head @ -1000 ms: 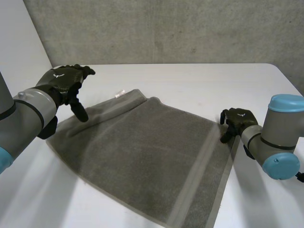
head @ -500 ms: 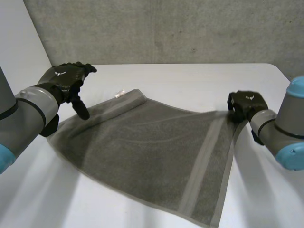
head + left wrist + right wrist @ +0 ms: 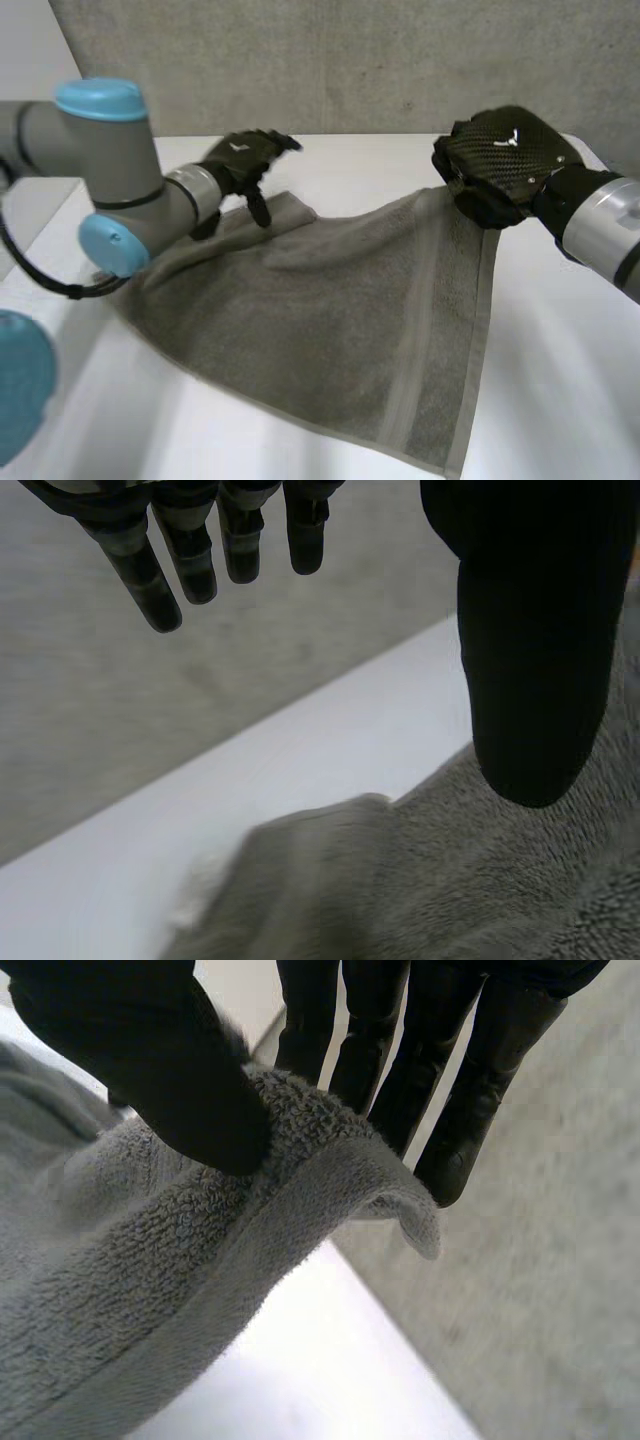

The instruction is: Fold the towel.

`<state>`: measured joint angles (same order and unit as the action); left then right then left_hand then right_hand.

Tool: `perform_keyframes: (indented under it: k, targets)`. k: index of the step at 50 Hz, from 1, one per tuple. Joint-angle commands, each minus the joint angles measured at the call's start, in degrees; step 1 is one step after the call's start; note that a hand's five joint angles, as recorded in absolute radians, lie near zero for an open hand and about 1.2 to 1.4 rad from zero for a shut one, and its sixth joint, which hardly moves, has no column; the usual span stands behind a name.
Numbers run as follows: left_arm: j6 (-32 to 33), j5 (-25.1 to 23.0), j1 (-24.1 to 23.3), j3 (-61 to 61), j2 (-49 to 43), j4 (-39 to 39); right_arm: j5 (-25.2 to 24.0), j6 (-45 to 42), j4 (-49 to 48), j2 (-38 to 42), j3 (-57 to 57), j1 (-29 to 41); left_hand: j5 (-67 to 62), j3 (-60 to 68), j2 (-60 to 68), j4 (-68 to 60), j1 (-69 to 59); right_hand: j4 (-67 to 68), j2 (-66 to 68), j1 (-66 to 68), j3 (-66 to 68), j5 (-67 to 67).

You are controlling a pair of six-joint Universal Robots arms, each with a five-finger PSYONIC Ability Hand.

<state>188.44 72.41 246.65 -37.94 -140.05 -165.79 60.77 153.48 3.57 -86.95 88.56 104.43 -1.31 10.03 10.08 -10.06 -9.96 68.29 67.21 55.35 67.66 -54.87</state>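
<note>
One corner of the grey towel [image 3: 320,320] is pinched aloft by the right hand [image 3: 500,165]; left hand [image 3: 240,165] hovers spread.

We see a plain grey towel [image 3: 300,320] with a paler band near one edge, on a white table [image 3: 570,380]. The left hand [image 3: 238,165] and right hand [image 3: 500,165] are black. The left arm [image 3: 100,150] is grey with light-blue caps. The wall [image 3: 350,60] is mottled grey.
</note>
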Motion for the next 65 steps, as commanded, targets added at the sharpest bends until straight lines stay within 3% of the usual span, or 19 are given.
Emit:
perform_keyframes:
  k: [1,5,13,14,15,18,21,25,28,32,34,39,46,47,48,50,53,59,65]
  targets:
    - [2.55,-6.66,-2.39,6.03,-7.95,1.0,-2.67,-0.63,-0.49,-9.54,2.4,2.26,0.43,0.86,0.8,-0.83,-0.93,11.71,12.79,24.65,12.34,-15.13]
    - [2.73,-7.2,-3.19,6.21,-9.45,0.91,-4.26,-0.72,-0.49,-12.19,3.37,2.88,0.59,0.69,0.63,-0.66,-0.76,11.71,12.79,24.65,12.34,-15.13]
    - [2.73,-14.84,-5.3,6.56,-11.29,1.0,-6.45,-0.9,-1.02,-15.62,3.99,3.94,-5.8,7.09,7.03,-7.05,-7.15,11.71,12.79,24.65,12.34,-15.13]
    - [2.73,-16.23,-5.38,6.56,-11.29,1.0,-6.37,-1.16,-1.54,-15.62,3.9,3.94,-23.45,24.74,24.68,-24.71,-24.81,11.71,12.79,24.65,12.34,-15.13]
    - [2.73,-16.6,-5.39,6.82,-11.12,0.82,-6.37,-1.42,-2.15,-15.36,3.81,3.94,-55.27,56.56,56.5,-56.52,-56.62,11.71,12.79,24.65,12.34,-15.13]
    - [2.55,-14.51,-5.3,9.01,-10.86,-0.23,-5.76,-2.12,-3.3,-14.66,3.55,3.24,-68.68,69.97,69.91,-69.94,-70.04,11.71,12.79,24.65,12.34,-15.13]
    - [2.55,-11.59,-5.3,10.6,-10.68,-0.85,-5.58,-2.48,-3.57,-14.21,3.37,3.06,-68.69,69.97,69.92,-69.94,-70.04,11.71,12.79,24.65,12.34,-15.13]
    - [2.81,4.89,-4.16,14.81,-7.44,-5.4,-4.7,-4.49,-4.0,-7.99,0.57,2.97,-68.69,69.97,69.92,-69.94,-70.04,11.71,12.79,24.65,12.34,-15.13]
    - [2.81,11.06,-2.58,14.56,-3.32,-9.97,-2.34,-5.55,-4.44,-3.6,-3.2,2.97,-68.69,69.97,69.92,-69.94,-70.04,11.71,12.79,24.65,12.34,-15.13]
    - [2.46,15.13,-1.17,12.8,2.24,-13.68,2.42,-6.61,-5.5,0.9,-8.58,2.97,-68.69,69.97,69.92,-69.94,-70.04,11.71,12.79,24.65,12.34,-15.13]
    - [2.37,16.53,-0.55,9.57,7.75,-16.57,8.19,-7.92,-7.95,4.66,-14.26,3.14,-68.69,69.97,69.92,-69.94,-70.04,11.71,12.79,24.65,12.34,-15.13]
    - [2.46,16.54,-0.29,3.07,16.19,-20.61,13.49,-8.98,-13.04,8.45,-20.96,3.76,-68.69,69.97,69.92,-69.94,-70.04,11.71,12.79,24.65,12.34,-15.13]
    - [2.37,13.81,-0.38,-9.0,22.81,-23.17,14.38,-8.02,-13.59,9.87,-19.92,5.25,-68.69,69.97,69.92,-69.94,-70.04,11.71,12.79,24.65,12.34,-15.13]
    - [2.37,12.24,-0.46,-11.09,22.46,-23.43,13.85,-8.1,-13.59,9.35,-18.09,6.91,-57.72,59.01,58.95,-58.97,-59.07,11.71,12.79,24.65,12.34,-15.13]
    - [2.37,12.23,-0.46,-11.11,22.46,-23.44,13.85,-8.1,-13.59,9.34,-18.07,6.92,-57.61,58.9,58.84,-58.86,-58.96,11.71,12.79,24.65,12.34,-15.13]
    - [2.55,7.68,-0.55,-12.86,19.92,-22.74,13.32,-8.28,-14.37,7.24,-14.22,10.07,-21.92,23.2,23.14,-23.17,-23.27,11.71,12.79,24.65,12.34,-15.13]
    - [2.37,2.93,-0.38,-12.08,14.31,-21.16,12.27,-8.46,-14.38,4.0,-12.28,11.14,-11.07,12.35,12.3,-12.32,-12.42,11.71,12.79,24.65,12.34,-15.13]
    - [2.29,-0.78,-0.73,-6.8,6.55,-15.97,9.1,-8.1,-13.59,-1.03,-10.69,11.06,-5.12,6.41,6.35,-6.38,-6.48,11.71,12.79,24.65,12.34,-15.13]
    - [2.02,-5.79,-0.9,0.67,-2.42,-8.41,1.46,-8.1,-13.06,-8.76,-6.12,10.97,-1.26,2.54,2.48,-2.51,-2.61,11.71,12.79,24.65,12.34,-15.13]
